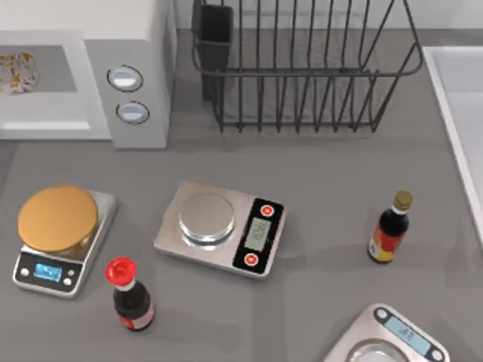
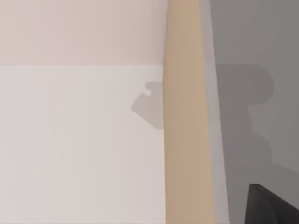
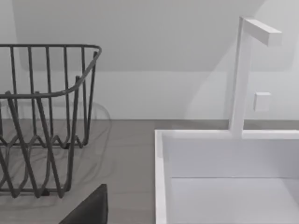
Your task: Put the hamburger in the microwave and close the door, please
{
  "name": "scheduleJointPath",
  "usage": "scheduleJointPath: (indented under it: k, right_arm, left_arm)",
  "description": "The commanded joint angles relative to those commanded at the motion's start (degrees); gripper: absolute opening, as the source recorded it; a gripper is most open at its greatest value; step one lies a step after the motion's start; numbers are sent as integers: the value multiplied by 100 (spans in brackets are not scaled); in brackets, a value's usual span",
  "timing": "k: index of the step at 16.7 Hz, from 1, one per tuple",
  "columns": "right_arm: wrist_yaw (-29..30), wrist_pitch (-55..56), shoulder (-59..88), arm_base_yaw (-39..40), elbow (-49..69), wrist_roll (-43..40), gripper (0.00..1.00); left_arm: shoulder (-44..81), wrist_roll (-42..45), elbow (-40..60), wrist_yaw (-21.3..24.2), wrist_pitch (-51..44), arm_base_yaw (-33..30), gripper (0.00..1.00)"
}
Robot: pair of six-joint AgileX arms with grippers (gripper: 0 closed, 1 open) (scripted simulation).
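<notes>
1. The small cream-white hamburger with orange-yellow and brown blotches [image 1: 16, 72] lies inside the grey cavity of the large white boxy microwave [image 1: 139, 45], at the top view's far left.
2. So I judge the loading step done; closing the door is what remains. The cavity looks open in the top view, and I cannot make out the door panel itself.
3. The next move calls for an arm, probably the left, to reach the door and swing it shut without nudging the hamburger.
4. Left claw: I cannot tell whether it is apart or together. Its wrist camera faces a white surface and a tan vertical strip [image 2: 184, 116].
5. Right claw: I cannot tell either. Its wrist camera looks toward the black wire rack [image 3: 42, 116] and the white sink basin [image 3: 161, 177] with its white faucet [image 3: 240, 70].
6. Counts:
   - three kitchen scales: one under a golden-brown round disc [image 1: 58, 219], one silver with red buttons [image 1: 219, 228], one at the lower edge [image 1: 389, 339];
   - two dark sauce bottles, red-capped [image 1: 130, 296] and gold-capped [image 1: 391, 228];
   - two round silver knobs [image 1: 125, 78].
</notes>
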Motion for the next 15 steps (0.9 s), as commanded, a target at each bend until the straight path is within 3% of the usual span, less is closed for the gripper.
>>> scheduleJointPath:
  k: [7, 15]
  right_arm:
    - [0, 0, 0, 0, 0, 0, 100]
    - [0, 0, 0, 0, 0, 0, 100]
  left_arm:
    - [-128, -63, -98, -22, 56, -116, 0]
    - [-1261, -658, -1282, -327, 714, -798, 0]
